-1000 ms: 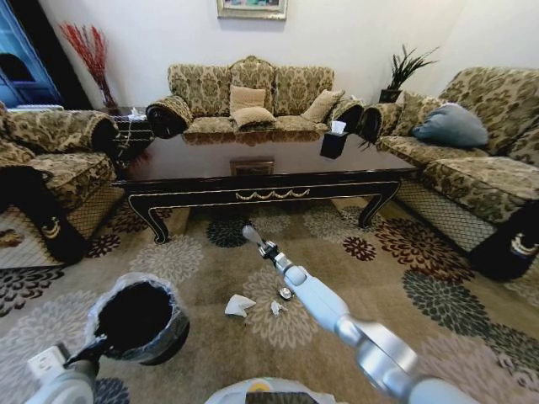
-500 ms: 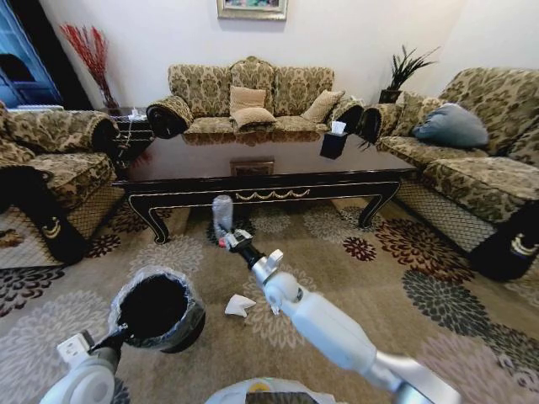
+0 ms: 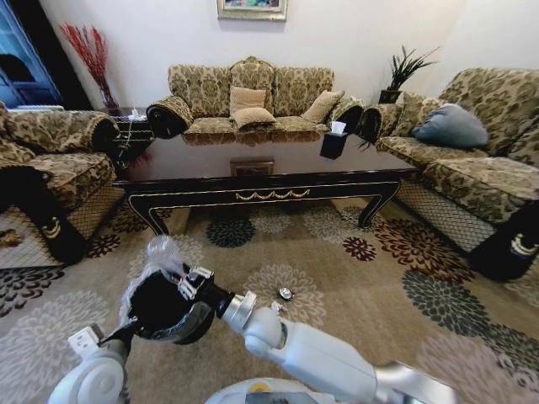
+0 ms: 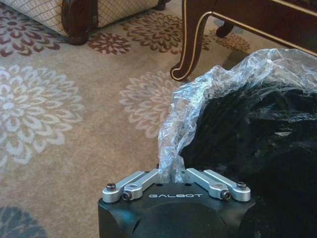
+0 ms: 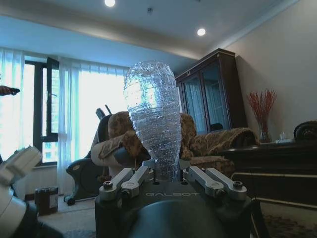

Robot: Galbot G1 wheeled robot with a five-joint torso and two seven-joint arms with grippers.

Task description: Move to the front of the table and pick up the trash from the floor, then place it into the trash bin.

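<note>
Beside trash bin, dark ring, table beyond

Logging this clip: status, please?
Left gripper shut on bin liner, holding trash bin. Right gripper shut on crushed clear bottle, over the bin. Small dark ring still on carpet. Nothing blocking.

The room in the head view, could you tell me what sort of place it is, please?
Most likely a home living room: patterned sofas surround a long dark coffee table on a flower-medallion carpet, with a framed picture on the wall.
</note>
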